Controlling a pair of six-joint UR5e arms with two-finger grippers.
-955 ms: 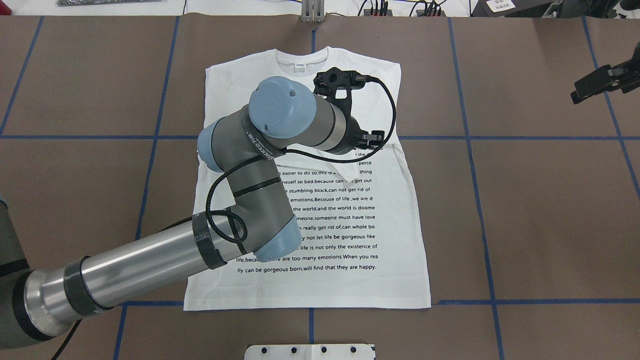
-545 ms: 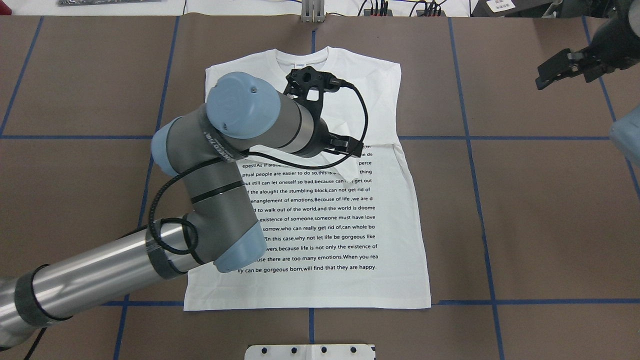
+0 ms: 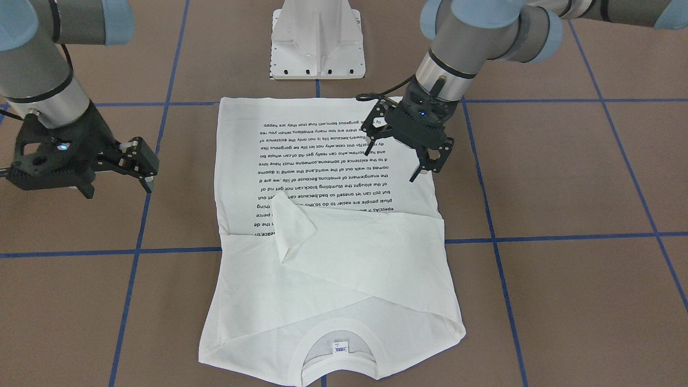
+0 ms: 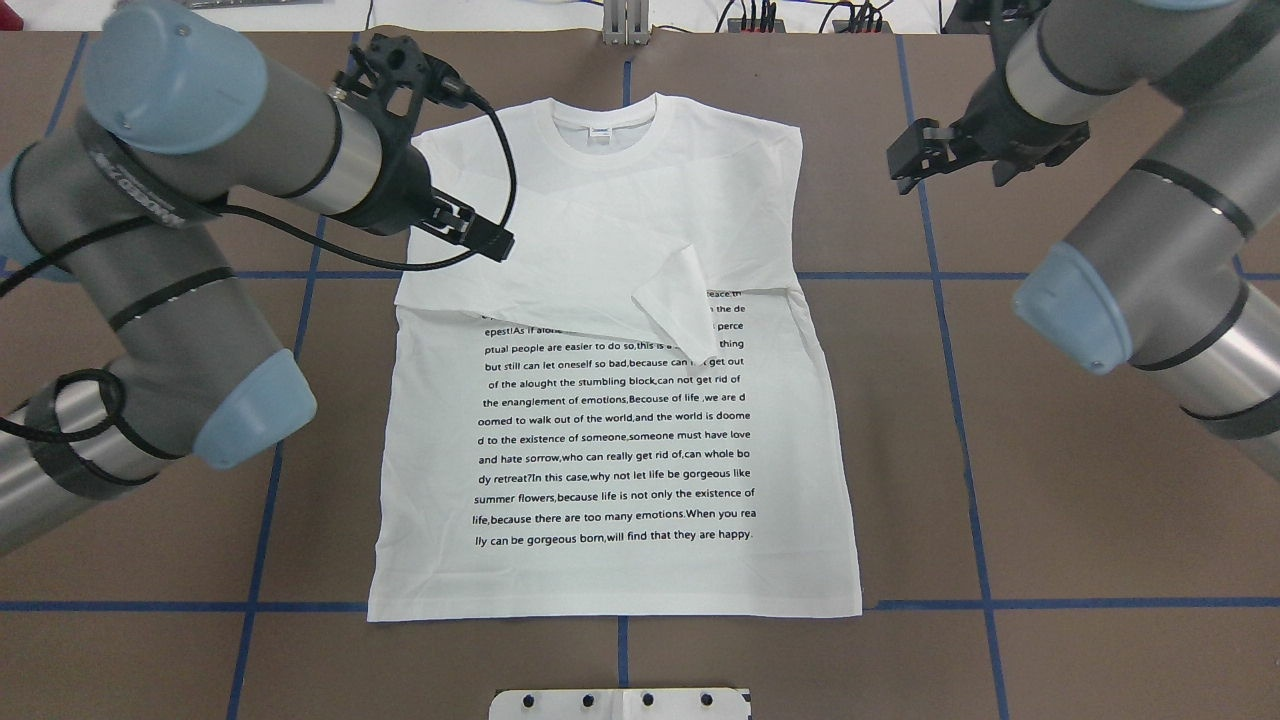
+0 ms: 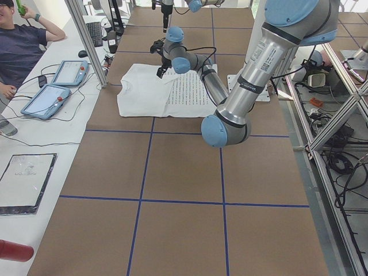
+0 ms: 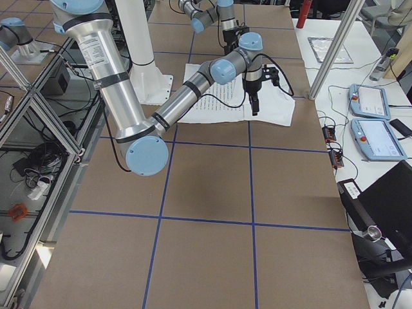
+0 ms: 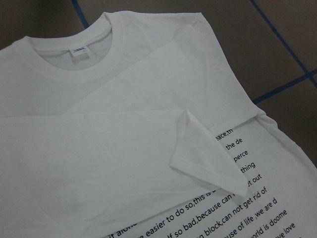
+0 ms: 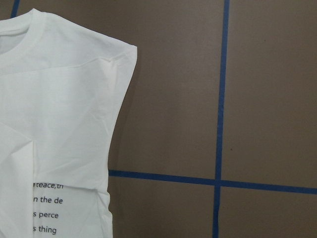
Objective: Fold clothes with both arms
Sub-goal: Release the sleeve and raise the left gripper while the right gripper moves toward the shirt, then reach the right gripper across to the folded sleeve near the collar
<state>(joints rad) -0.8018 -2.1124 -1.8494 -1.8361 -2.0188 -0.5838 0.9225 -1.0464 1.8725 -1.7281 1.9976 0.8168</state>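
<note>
The clothes are one white T-shirt (image 4: 620, 440) lying flat on the brown table, collar (image 4: 602, 128) at the far side and black text facing up. Both sleeves lie folded across the chest, and one cuff (image 4: 680, 300) is curled up; the left wrist view shows this cuff (image 7: 205, 158) close up. My left gripper (image 4: 490, 240) hovers open and empty over the shirt's left shoulder edge; the front view shows it (image 3: 424, 171) above the cloth. My right gripper (image 4: 910, 168) stands open and empty over bare table, right of the shirt's right shoulder (image 8: 121, 57).
Blue tape lines (image 4: 960, 400) grid the brown table (image 4: 1080, 500). The white pedestal base (image 3: 317, 40) sits at the near edge behind the shirt's hem. In the left side view, a person (image 5: 20, 46) and tablets (image 5: 54, 100) are at a side bench.
My left arm has pulled back from over the shirt's chest to its left shoulder, uncovering the folded sleeves. My right arm has swung in from the right edge toward the shirt.
</note>
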